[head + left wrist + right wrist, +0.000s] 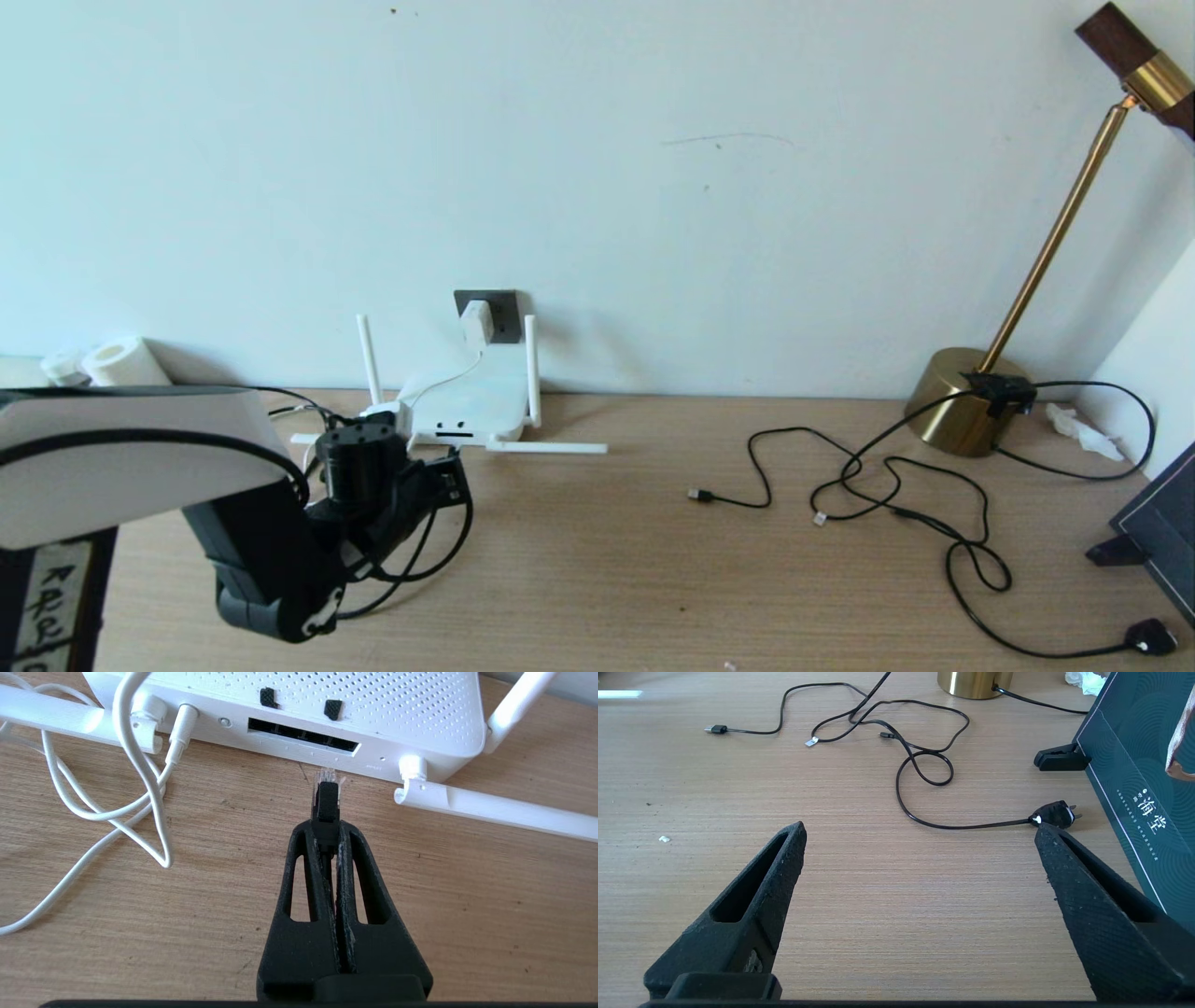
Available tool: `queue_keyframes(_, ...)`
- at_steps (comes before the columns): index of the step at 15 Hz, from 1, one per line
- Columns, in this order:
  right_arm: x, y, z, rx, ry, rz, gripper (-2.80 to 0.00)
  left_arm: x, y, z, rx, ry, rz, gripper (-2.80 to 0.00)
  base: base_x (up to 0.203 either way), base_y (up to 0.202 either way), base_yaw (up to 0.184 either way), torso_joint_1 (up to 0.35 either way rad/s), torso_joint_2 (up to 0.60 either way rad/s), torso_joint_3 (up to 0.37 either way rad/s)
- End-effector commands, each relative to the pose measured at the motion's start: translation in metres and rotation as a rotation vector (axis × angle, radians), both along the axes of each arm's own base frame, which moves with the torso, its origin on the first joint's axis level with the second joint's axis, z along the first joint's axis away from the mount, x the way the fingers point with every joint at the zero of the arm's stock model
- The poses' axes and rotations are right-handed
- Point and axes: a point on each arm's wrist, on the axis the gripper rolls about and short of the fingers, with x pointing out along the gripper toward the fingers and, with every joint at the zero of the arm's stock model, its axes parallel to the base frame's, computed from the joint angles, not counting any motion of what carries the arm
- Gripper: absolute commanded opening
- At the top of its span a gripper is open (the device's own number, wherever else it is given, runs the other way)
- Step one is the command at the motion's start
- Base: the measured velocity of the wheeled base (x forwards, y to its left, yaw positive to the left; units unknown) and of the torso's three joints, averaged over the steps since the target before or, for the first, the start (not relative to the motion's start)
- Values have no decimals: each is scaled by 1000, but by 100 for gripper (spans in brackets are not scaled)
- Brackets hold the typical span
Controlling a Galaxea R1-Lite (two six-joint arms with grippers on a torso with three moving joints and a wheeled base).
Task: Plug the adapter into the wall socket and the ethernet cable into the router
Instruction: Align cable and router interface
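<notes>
While the left gripper [327, 828] held the ethernet cable [326, 798] pinched just behind its clear clip connector, the connector tip stood just short of the dark port slots on the edge of the router [299, 718], near but apart from them. The step in hand was judged to be the insertion of the connector into a port.

To do this well, the connector needed to be lined up squarely with a single port opening and kept level with the slot. It would then be driven straight in along its own length. Any sideways offset risked catching on the wall between ports. A firm grip close to the connector was preferable, since the cable could flex under the push, and the light router could slide toward the wall.

The connector's long axis ran in line with the closed fingers and roughly square to the router's port edge, with the clear tip pointing at the slots. The cable trailed back between the fingers.

The adapter [476, 322] sat on the wall socket [502, 313], its thin white cord [140, 774] running to the router.

The right gripper [920, 844] was parked over bare tabletop with its jaws spread wide, holding nothing.
</notes>
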Motion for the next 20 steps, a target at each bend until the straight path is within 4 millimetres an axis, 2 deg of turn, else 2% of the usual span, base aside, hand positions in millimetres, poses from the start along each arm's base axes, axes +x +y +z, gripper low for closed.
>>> queue_keyframes(1,0,0,0,-1,3,0,0,3,0,-3,-2,-5,4,-280,0,0,0,0,0,0)
queue_keyframes(20,0,0,0,0,3,0,0,14,2,-6,-7,-20,17,-280,0,0,0,0,0,0)
